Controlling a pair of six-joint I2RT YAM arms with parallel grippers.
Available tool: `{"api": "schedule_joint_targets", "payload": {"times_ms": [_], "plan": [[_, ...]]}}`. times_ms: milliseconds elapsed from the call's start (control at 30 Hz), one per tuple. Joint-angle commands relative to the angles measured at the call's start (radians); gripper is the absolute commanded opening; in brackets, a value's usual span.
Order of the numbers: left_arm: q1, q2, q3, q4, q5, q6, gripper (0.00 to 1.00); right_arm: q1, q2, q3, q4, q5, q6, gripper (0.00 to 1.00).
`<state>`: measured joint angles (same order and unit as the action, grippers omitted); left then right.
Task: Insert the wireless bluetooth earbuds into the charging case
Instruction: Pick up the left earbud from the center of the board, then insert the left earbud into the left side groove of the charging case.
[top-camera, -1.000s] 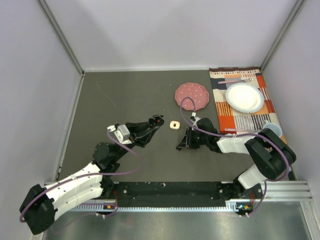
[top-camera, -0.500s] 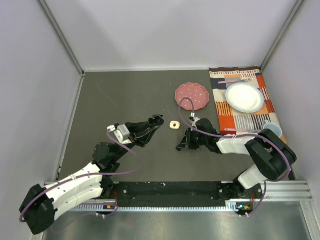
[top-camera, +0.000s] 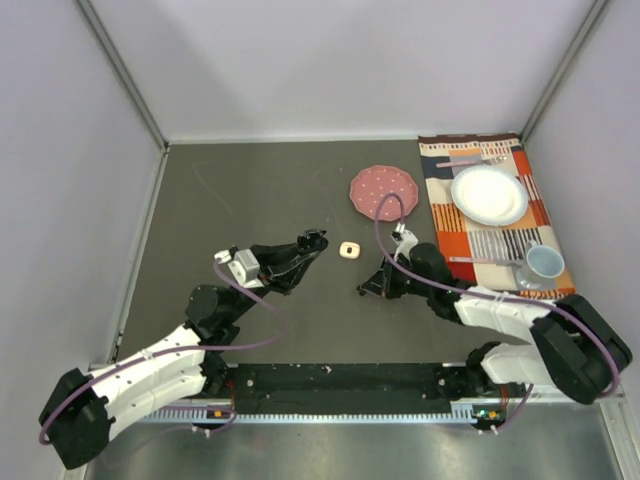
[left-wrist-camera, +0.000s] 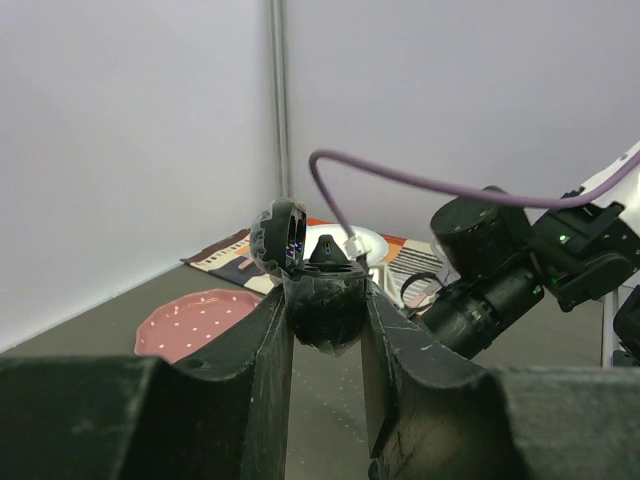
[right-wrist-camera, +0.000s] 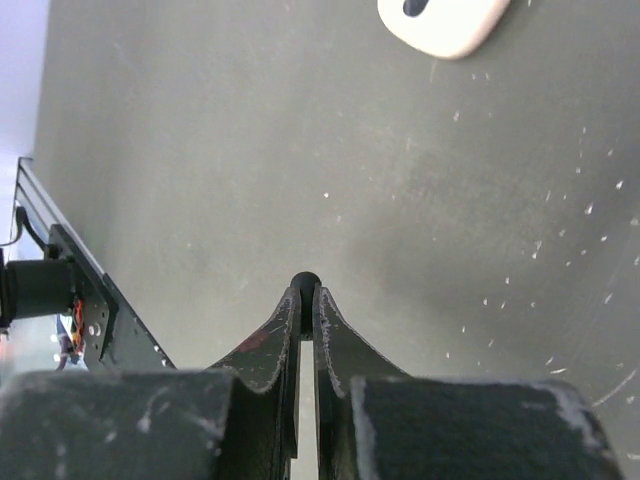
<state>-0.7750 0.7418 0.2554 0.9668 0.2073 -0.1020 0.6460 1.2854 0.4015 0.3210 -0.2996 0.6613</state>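
The right gripper (right-wrist-camera: 305, 300) has brought its jaws together since 1 second ago and now pinches 1 black earbud (right-wrist-camera: 305, 282) at its tips, low by the table (top-camera: 250, 190), with its elbow swung out rightward (baring the blue cup (top-camera: 545, 263)). The left gripper (top-camera: 314, 240) stays clamped on the black charging case (left-wrist-camera: 322, 305), its lid flipped open, near the cream piece (top-camera: 348, 250).

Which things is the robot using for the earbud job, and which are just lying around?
For the job: black charging case, lid open, held in the left tool; black earbud pinched in the right tool; small cream case between the tools, probably.
Just lying about: pink plate, striped placemat, white plate, mug.
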Motion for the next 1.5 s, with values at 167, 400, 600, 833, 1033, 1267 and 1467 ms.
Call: {"api": "schedule_joint_targets", "payload": {"times_ms": [167, 400, 600, 833, 1033, 1267, 1467], "plan": [[-0.001, 0.004, 0.007, 0.053, -0.005, -0.011, 0.0, 0.011, -0.29, -0.046, 0.05, 0.048, -0.149, 0.0], [-0.001, 0.031, 0.03, 0.036, 0.015, -0.024, 0.0, 0.009, -0.497, 0.005, -0.034, -0.032, -0.336, 0.0], [0.0, 0.031, 0.038, 0.035, 0.023, -0.022, 0.0, 0.01, -0.616, 0.114, -0.191, -0.124, -0.488, 0.0], [0.002, 0.034, 0.051, 0.015, 0.052, -0.019, 0.0, 0.011, -0.673, 0.295, -0.319, -0.266, -0.649, 0.0], [0.002, 0.053, 0.067, 0.016, 0.133, -0.028, 0.0, 0.009, -0.56, 0.526, -0.527, -0.511, -0.857, 0.0], [0.005, 0.073, 0.104, 0.001, 0.296, -0.038, 0.0, 0.011, -0.373, 0.798, -0.718, -0.726, -1.06, 0.0], [0.013, 0.077, 0.133, -0.028, 0.4, -0.047, 0.0, 0.021, -0.295, 0.887, -0.787, -0.826, -1.12, 0.0]]}}
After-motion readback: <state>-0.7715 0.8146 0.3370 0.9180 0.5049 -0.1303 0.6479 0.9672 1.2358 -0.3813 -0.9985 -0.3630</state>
